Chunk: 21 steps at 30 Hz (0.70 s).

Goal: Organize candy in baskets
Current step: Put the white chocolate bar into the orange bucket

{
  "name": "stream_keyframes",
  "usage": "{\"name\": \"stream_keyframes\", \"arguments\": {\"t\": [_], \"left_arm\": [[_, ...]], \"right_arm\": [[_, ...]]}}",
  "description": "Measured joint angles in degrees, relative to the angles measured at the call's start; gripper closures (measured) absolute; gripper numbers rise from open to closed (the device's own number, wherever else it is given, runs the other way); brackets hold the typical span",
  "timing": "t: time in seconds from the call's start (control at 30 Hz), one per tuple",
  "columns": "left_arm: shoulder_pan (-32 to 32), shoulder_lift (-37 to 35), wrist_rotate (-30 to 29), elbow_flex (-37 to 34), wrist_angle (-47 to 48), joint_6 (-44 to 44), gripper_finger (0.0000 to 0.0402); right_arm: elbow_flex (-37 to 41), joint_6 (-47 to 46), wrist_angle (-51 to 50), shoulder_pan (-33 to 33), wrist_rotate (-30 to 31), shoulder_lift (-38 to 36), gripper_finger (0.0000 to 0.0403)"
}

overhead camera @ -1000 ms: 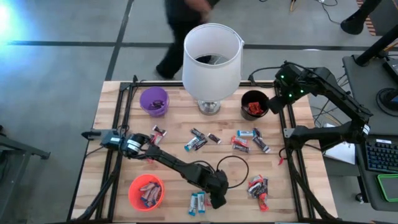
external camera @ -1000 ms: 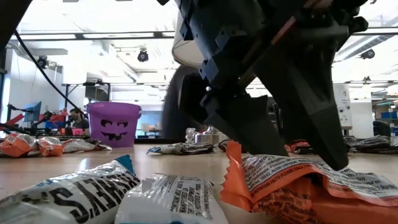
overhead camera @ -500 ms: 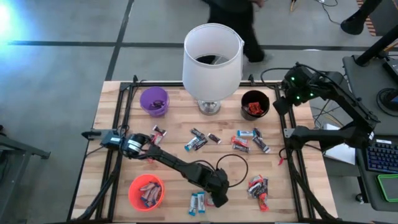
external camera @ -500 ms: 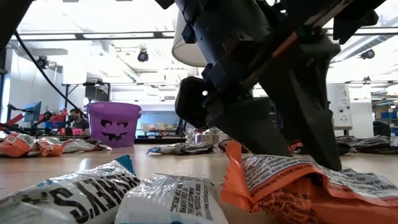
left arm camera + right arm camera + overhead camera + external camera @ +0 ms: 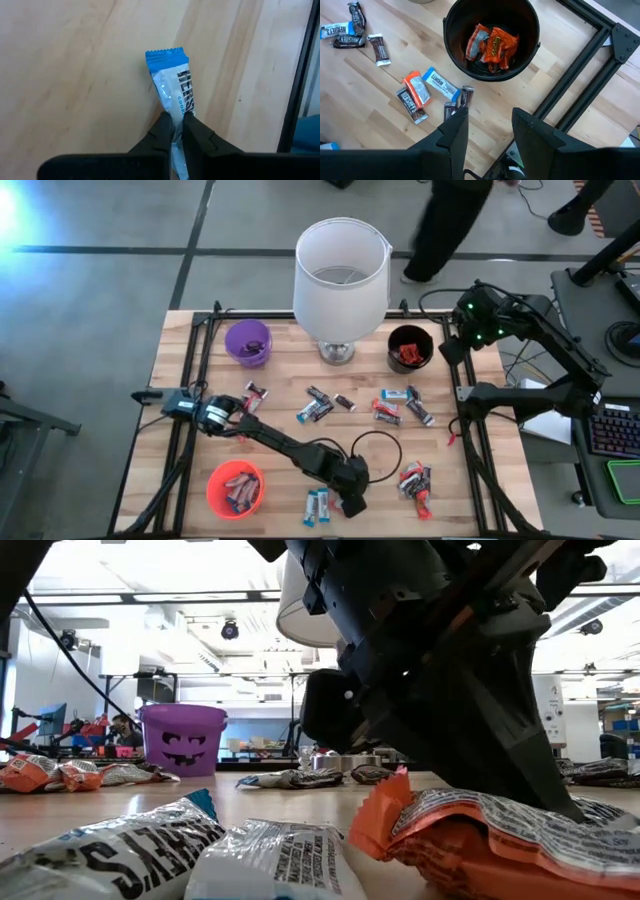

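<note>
Pinching a blue-and-white candy bar (image 5: pixel 172 97), the left tool (image 5: pixel 173 131) sits low at the near edge of the desk (image 5: pixel 280 380), its two dark fingers (image 5: pixel 161 131) pressed together on the wrapper's lower end while the blue crimped end points away from the wrist. From above, that tool (image 5: pixel 350 502) is just beside a pair of blue-and-white bars (image 5: pixel 317 506) lying at the near edge, with the orange basket (image 5: pixel 235 488) a little way to the left of them. The right tool (image 5: pixel 449 346) hangs spread and empty off the desk's far right corner, above the metal frame (image 5: pixel 570 95) and near the black basket (image 5: pixel 409 348).

Largest on the desk is a white lampshade (image 5: pixel 341 275) on a metal base (image 5: pixel 337 353), standing at the far middle. The purple basket (image 5: pixel 247 342) stands to its left and the black basket to its right; the black one holds orange and red wrapped pieces (image 5: pixel 492 45). The orange basket also has several bars inside.

Loose candy lies across the middle of the desk: a small group (image 5: pixel 317 406) ahead of the lamp base, another cluster (image 5: pixel 400 406) to its right, a few bars toward the left, and a red-and-white heap (image 5: pixel 417 483) near the right front. Beyond the desk's far side, a person's dark trouser legs (image 5: pixel 445 225) are on the floor.
</note>
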<state>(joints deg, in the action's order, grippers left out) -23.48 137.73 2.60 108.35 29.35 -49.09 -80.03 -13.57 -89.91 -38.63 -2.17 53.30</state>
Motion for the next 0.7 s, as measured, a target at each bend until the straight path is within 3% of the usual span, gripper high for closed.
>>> {"name": "stream_keyframes", "arguments": {"t": [0.13, 0.3, 0.53, 0.7], "left_arm": [[-0.12, -1.02, -0.40, 2.61, 6.03, 2.97, 0.0401], [-0.12, -2.06, -2.25, 11.05, 17.72, 7.80, 0.0401], [0.54, -2.32, -10.77, 22.19, 29.51, 13.49, 0.0402], [1.12, -3.59, -15.19, 25.82, 37.34, 15.96, 0.0401]], "right_arm": [[0.00, 1.11, -0.05, -0.02, -4.42, 0.00, 0.0259], [0.00, 2.38, -0.05, 0.00, -12.97, -0.04, 0.0259], [0.00, 2.38, 0.00, -0.02, -13.28, -0.09, 0.0259], [0.00, 2.31, 0.03, -0.02, -23.49, -0.57, 0.0259]]}}
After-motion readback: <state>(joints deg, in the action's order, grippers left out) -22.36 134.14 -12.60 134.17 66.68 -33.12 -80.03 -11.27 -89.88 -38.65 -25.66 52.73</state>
